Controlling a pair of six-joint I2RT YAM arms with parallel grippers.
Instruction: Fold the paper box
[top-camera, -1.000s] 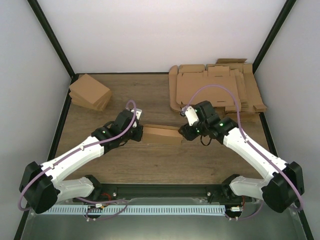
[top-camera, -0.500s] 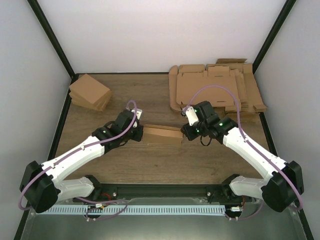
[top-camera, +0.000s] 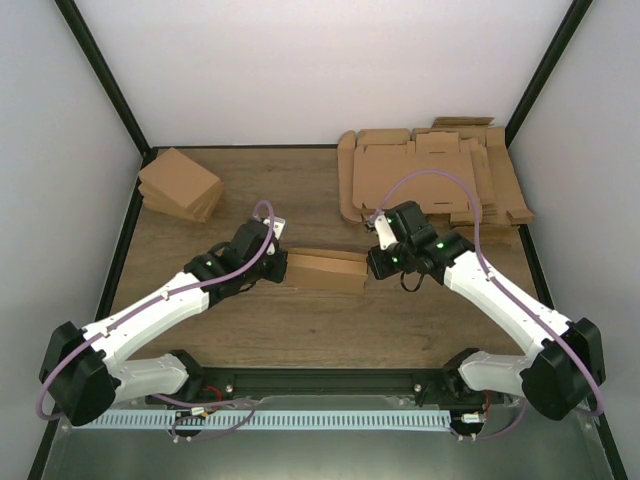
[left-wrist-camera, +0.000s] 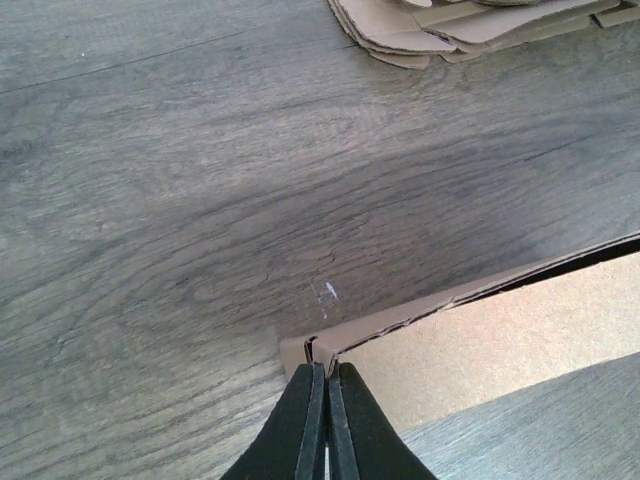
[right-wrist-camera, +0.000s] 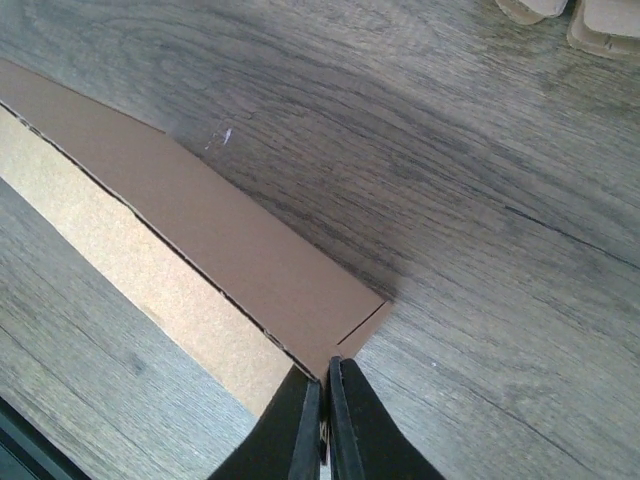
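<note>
Paper boxes, wood-grain table (top-camera: 290, 190), white walls (top-camera: 330, 70)

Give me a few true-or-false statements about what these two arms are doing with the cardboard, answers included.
1. The paper box lies between the two arms. True.
2. The jaws of the left arm stand wide open. False: they are shut on a corner of the box.
3. The jaws of the right arm pinch the box's other end. True.
4. The stack of flat cardboard sheets sits far left. False: it sits far right; a pile of small boxes sits far left.
</note>
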